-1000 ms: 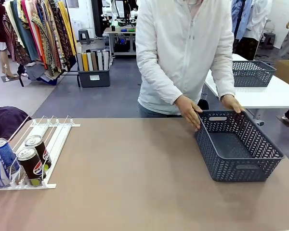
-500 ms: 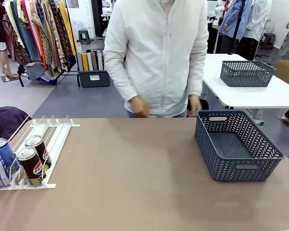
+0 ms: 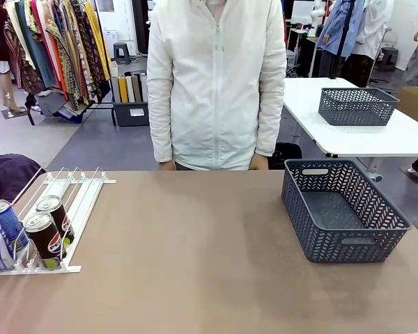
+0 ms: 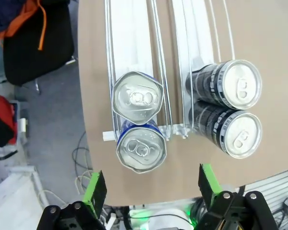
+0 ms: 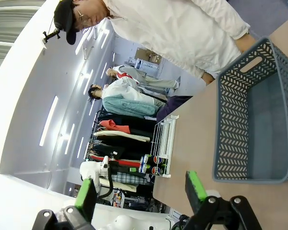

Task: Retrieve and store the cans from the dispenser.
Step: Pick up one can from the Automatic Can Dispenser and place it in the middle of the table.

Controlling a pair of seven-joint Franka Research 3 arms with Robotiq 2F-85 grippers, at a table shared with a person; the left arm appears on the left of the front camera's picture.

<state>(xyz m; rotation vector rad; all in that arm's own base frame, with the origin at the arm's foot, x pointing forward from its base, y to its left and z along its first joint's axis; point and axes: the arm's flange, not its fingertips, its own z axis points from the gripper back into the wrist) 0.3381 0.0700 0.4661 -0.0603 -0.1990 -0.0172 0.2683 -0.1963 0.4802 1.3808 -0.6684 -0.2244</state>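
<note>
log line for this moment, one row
left gripper open, aimed down at cans | right gripper open, facing basket | four cans in dispenser | person standing at far edge

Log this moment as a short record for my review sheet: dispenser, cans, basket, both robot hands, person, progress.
dispenser: flat white wire rack, table's left side
cans: two blue slim cans in one lane, two black slim cans in another, at the near end
basket: dark grey lattice plastic basket, right side, empty
left hand: open, above the cans, touching none
right hand: open, holding nothing
person: white jacket, standing at the far edge, apart from the basket
progress: no can stored yet
</note>
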